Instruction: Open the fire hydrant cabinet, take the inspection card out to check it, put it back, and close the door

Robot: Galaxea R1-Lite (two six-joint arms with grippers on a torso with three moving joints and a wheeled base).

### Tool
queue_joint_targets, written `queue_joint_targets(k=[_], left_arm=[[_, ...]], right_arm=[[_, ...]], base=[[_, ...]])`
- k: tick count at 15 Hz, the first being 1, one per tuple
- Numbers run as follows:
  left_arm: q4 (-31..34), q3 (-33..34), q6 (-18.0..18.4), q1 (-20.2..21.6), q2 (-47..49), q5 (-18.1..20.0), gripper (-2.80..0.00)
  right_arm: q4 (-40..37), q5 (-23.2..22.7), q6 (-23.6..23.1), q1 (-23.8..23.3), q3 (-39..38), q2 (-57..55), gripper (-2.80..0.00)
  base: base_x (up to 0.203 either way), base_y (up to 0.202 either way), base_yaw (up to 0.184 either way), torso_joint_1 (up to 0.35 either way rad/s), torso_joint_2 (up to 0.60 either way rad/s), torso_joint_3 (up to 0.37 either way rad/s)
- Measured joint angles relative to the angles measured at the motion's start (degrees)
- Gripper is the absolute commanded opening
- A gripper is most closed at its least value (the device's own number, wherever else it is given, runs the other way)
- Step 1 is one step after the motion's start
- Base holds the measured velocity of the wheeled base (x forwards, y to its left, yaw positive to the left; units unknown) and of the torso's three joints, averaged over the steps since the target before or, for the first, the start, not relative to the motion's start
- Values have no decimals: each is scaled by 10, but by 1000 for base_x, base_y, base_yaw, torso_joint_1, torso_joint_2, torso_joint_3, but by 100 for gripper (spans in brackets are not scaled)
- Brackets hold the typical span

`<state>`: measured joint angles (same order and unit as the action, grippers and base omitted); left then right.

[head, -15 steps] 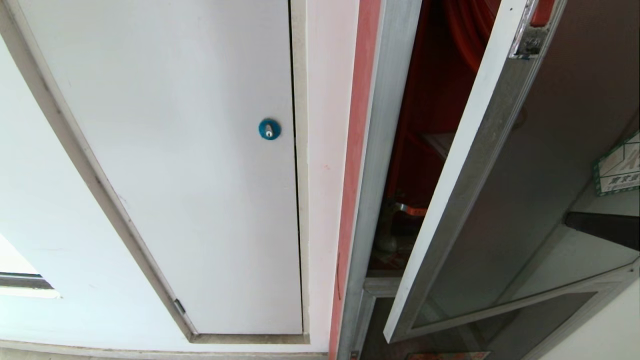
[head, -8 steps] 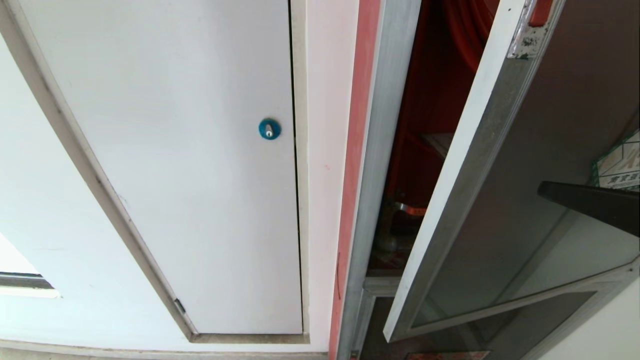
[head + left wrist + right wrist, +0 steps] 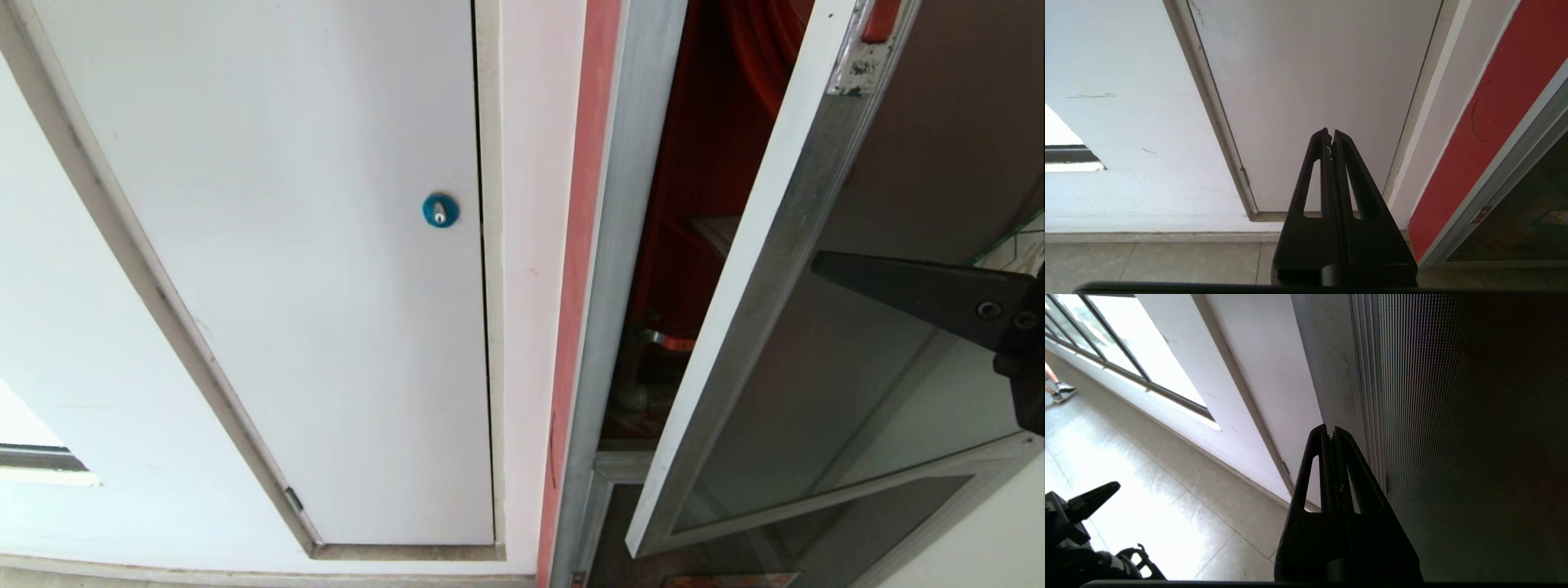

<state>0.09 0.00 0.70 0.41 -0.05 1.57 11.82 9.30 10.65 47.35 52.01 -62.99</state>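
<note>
Presently the dark frosted-glass, aluminium-framed door (image 3: 865, 269) stands ajar; the right gripper (image 3: 820, 263), fingers together, lies just beside its free edge. Opening step judged underway: next, hook and swing wider.

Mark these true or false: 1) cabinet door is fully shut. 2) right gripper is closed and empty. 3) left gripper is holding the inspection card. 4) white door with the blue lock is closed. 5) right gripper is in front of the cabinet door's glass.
1) False. The door stands ajar; the red inside of the fire hydrant cabinet shows through the gap.
2) True. The right gripper has its fingers pressed together with nothing between them.
3) False. The left gripper is shut and empty, pointing at the white door; no card is in view.
4) True. It sits flush in its frame, blue lock near its edge.
5) True. It hangs before the dark glass, pointing toward the door's silver frame.
</note>
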Motion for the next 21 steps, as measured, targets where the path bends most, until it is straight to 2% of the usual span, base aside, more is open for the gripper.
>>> queue_joint_targets(k=[6,14,21], left_arm=[[0,0,0,0,0,0,-280],[0,0,0,0,0,0,-280],[0,0,0,0,0,0,-280]], right_arm=[[22,13,-10,-8,33,-50,-280],[28,14,-25,-71,101,-122,-280],[68,13,-41,-102,132,-189,-280]], base=[[0,0,0,0,0,0],[0,0,0,0,0,0],[0,0,0,0,0,0]])
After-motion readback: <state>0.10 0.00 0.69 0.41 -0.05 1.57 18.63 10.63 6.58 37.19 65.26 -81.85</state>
